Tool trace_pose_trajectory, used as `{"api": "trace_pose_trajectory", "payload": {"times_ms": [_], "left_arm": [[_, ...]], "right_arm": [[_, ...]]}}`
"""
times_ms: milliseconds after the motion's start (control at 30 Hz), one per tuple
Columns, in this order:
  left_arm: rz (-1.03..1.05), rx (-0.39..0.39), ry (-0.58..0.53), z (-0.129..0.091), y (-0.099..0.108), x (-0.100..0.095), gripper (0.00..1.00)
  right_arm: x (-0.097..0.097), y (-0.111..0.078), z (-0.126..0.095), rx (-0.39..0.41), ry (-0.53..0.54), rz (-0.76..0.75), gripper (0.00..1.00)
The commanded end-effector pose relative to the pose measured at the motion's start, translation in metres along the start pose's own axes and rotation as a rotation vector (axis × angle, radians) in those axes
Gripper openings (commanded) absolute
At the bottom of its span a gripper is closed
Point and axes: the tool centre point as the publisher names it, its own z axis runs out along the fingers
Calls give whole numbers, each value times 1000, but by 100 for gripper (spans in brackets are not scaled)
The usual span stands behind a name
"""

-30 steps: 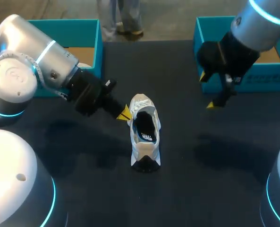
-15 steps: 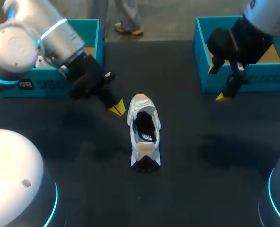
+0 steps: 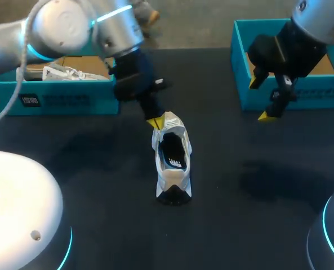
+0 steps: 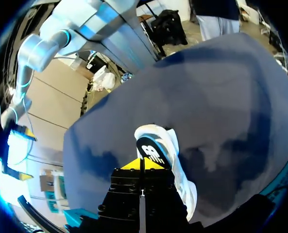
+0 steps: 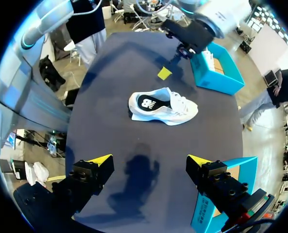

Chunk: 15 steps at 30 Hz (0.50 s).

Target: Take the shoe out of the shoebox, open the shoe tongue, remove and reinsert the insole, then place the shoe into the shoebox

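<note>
Shoe (image 3: 172, 160) mid-table, apart from shoeboxes (image 3: 59, 101), left tool (image 3: 155, 121) near toe

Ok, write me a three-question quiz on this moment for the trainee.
1. True or false: the shoe sits inside the right-hand shoebox.
2. Which gripper has its fingers apart? A. left gripper B. right gripper C. both
3. Fill in: the ___ gripper hangs at the shoe's laced end.
Key: 1 false, it stands on the table; 2 B; 3 left.
</note>
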Motion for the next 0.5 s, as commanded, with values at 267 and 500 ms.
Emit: {"api": "trace_pose_trajectory", "payload": {"times_ms": [267,500], "left_arm": [[-117,16,142,12,-4,4,0],[-117,16,142,12,-4,4,0]], "right_arm": [[-1,1,2,3,2,0,100],[-1,1,2,3,2,0,100]]}}
